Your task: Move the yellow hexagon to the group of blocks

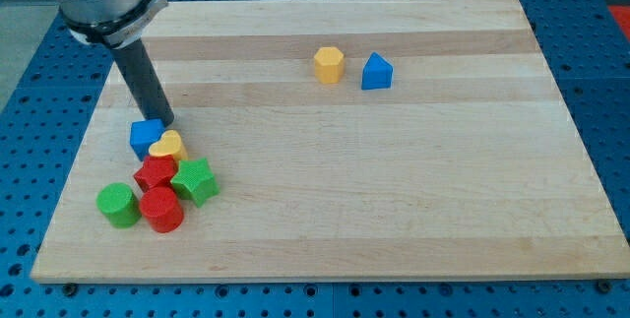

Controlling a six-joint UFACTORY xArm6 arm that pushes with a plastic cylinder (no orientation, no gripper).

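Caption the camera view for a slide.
My tip beside the block group; yellow hexagon far off near blue block.

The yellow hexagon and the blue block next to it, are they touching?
Apart. The camera view shows a plain strip of bare wood between the yellow hexagon and the blue block on its right.

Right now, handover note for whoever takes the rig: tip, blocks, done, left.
My tip sits at the top edge of the cluster, just above the blue cube and the yellow heart; contact cannot be told.
The yellow hexagon is at the board's upper middle, beside the blue triangular block, far from the group.
The group at lower left: blue cube, yellow heart, red star-like block, green star, green cylinder, red cylinder.
Done: nothing visible; the hexagon is not with the group.
Left: bring the tip behind the hexagon's right side and push it down-left to the cluster.
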